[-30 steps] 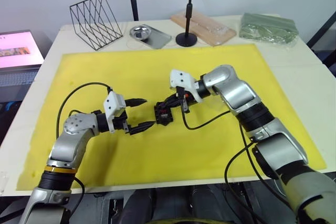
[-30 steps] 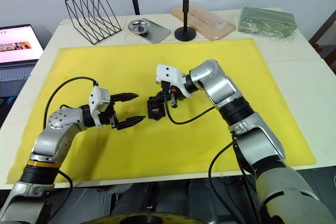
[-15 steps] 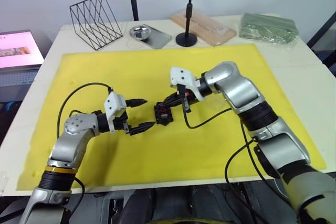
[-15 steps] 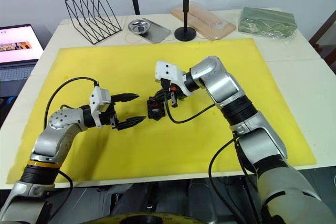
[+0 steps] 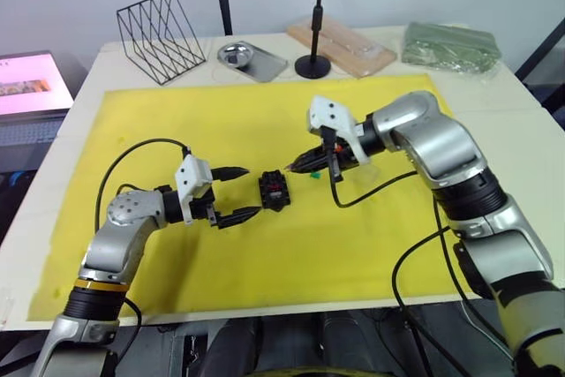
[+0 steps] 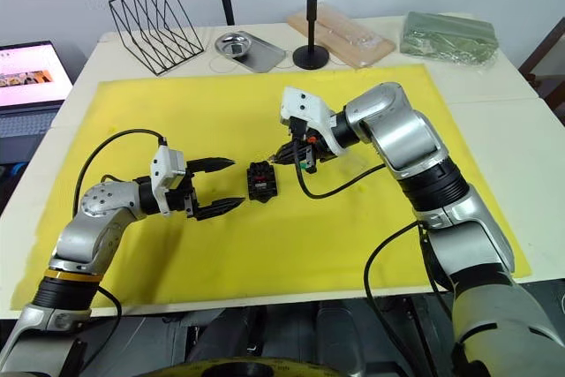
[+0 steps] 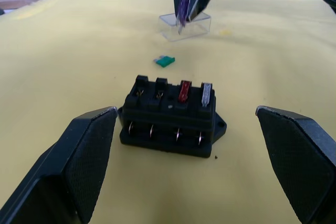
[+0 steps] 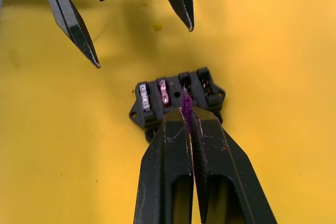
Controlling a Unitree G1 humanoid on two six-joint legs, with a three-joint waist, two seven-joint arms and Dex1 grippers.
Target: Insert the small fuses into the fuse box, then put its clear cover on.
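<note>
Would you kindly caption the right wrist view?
Right end effector holds a purple fuse above the fuse box.

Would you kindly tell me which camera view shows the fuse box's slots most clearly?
The left wrist view: the fuse box sits close, red and grey fuses seated, two slots empty. The right wrist view shows its top, partly behind the right end effector. In the eye views it is only a small black block.

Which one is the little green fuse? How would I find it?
Start at the big yellow mat, then find the small black fuse box in its middle. Just beyond the box, toward the clear plastic cover, lies the tiny green blade fuse. It is the only fuse lying loose on the mat.
</note>
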